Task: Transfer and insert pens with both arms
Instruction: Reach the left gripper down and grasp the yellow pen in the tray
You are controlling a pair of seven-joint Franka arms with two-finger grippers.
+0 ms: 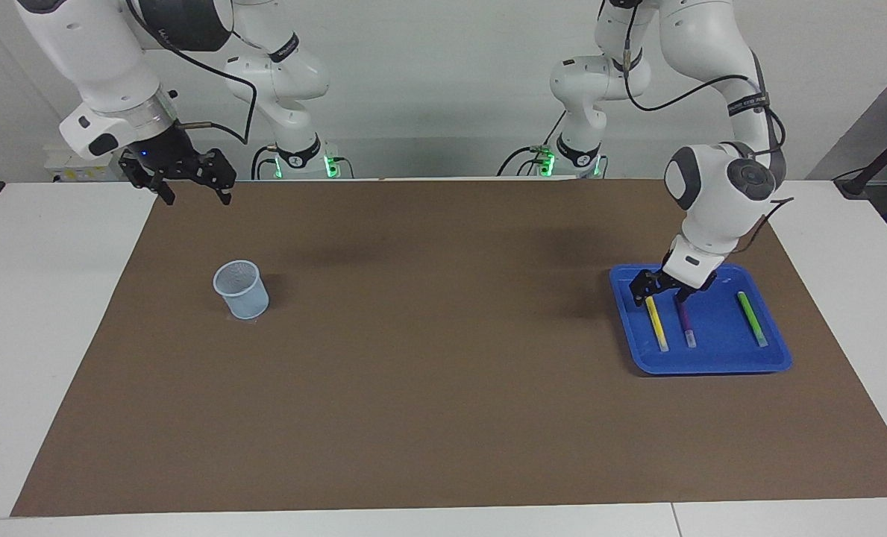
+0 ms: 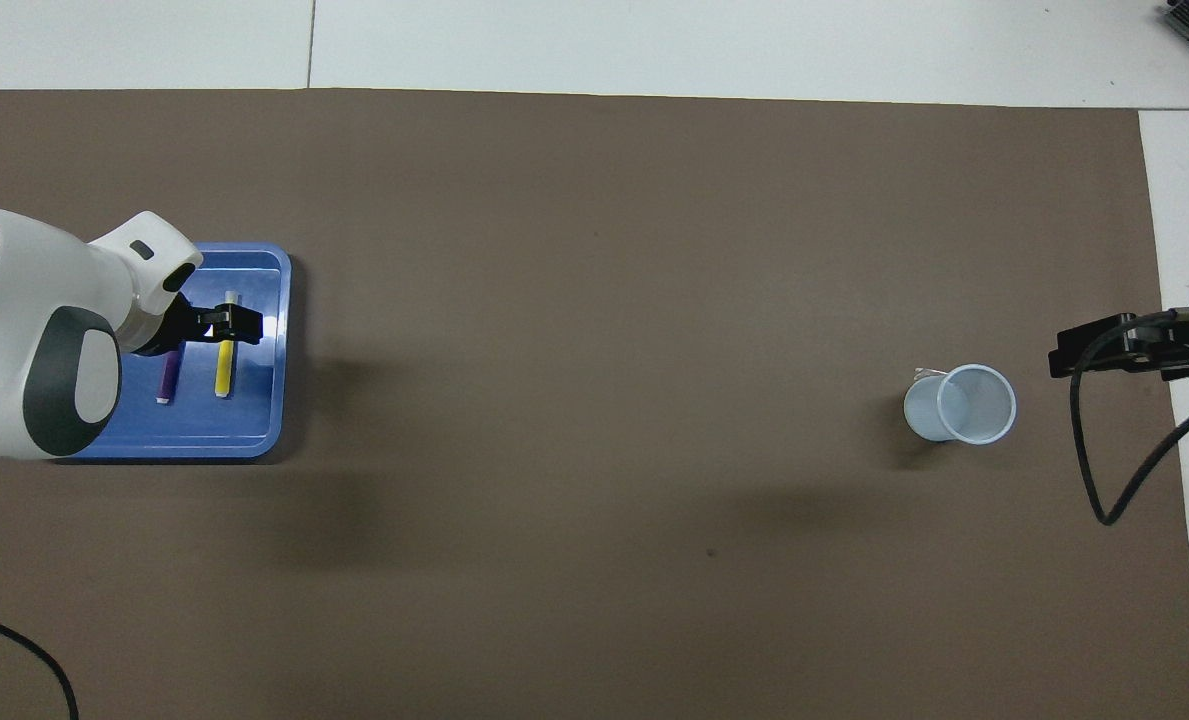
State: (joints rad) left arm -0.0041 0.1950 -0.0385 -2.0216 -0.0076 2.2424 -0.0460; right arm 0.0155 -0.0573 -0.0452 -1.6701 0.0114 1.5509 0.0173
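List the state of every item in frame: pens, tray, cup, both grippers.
yellow pen: flat in the tray, not gripped
purple pen: flat in the tray
green pen: flat in the tray
blue tray: on the mat, holds three pens
cup: upright, empty
left gripper: open, low over the yellow pen
right gripper: open, waiting

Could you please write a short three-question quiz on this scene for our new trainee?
1. True or false: all three pens lie in the blue tray.
2. Which pen is the left gripper lowest over: A) yellow pen, B) purple pen, C) green pen?
3. Fill in: the right gripper waits over the mat's edge, farther to the right than the pale blue ____.

Key: 1. True. 2. A. 3. cup.
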